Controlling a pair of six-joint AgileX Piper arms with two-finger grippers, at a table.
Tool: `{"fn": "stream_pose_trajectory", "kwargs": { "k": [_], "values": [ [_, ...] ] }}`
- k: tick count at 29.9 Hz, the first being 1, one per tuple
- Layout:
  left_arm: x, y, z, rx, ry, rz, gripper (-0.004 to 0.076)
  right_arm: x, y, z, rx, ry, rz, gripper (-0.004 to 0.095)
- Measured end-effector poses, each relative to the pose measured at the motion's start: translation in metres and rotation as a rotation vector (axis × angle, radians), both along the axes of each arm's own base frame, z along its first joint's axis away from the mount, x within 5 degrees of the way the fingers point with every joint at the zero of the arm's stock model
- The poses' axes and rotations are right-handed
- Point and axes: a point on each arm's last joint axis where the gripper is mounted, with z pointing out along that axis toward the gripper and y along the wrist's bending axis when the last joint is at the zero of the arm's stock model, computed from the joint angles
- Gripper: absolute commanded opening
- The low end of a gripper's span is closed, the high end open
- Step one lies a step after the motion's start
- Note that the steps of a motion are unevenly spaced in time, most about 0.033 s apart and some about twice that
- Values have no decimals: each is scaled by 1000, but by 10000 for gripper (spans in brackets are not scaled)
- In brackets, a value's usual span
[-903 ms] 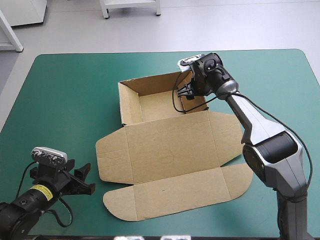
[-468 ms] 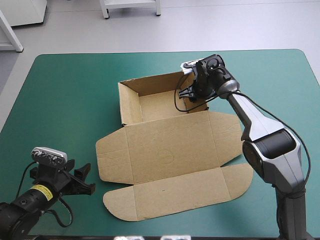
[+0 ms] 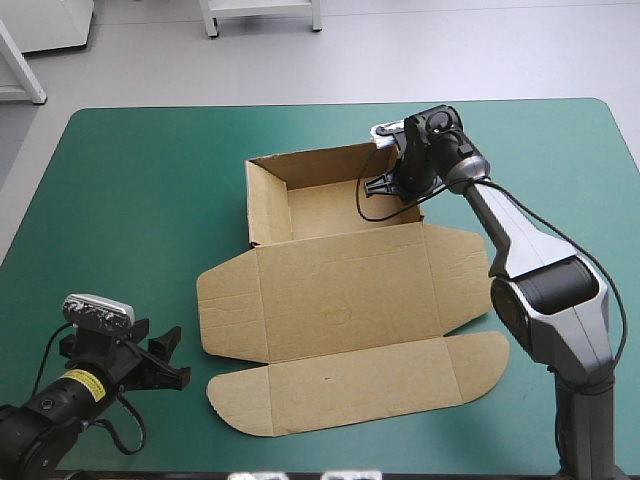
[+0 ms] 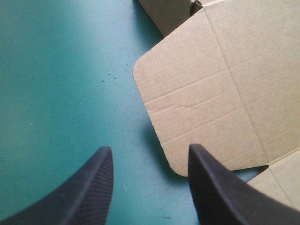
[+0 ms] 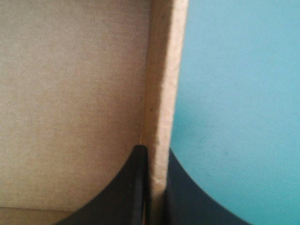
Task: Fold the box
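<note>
Firmly, right claw (image 5: 154, 157) pinches the box (image 3: 340, 300) wall while left claw (image 4: 149, 150) gapes beside a flap (image 4: 197, 108).

Matt brown board box (image 3: 340, 290), smooth teal-green cover (image 3: 140, 180), finely ribbed black fingers (image 4: 89, 192)

Open over bare worktop (image 3: 140, 180) left of the box (image 3: 340, 290) and along the far edge. Blocked mid-worktop by flat flaps, behind them by raised walls. Barred at the right wall by the clamped right hand (image 3: 396, 190). Probably clear just ahead of the spread left hand (image 3: 172, 358).
</note>
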Motion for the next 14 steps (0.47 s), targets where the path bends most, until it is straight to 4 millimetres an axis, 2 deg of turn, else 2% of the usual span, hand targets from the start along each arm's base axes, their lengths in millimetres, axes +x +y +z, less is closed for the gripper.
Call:
{"fn": "stream_pose_trajectory", "kwargs": {
  "k": [4,14],
  "values": [
    [0,0,0,1,5,1,357,5,-15,0,15,9,-30,-13],
    [-1,0,-1,5,17,3,357,21,-91,4,13,12,-197,-13]
  ]
}}
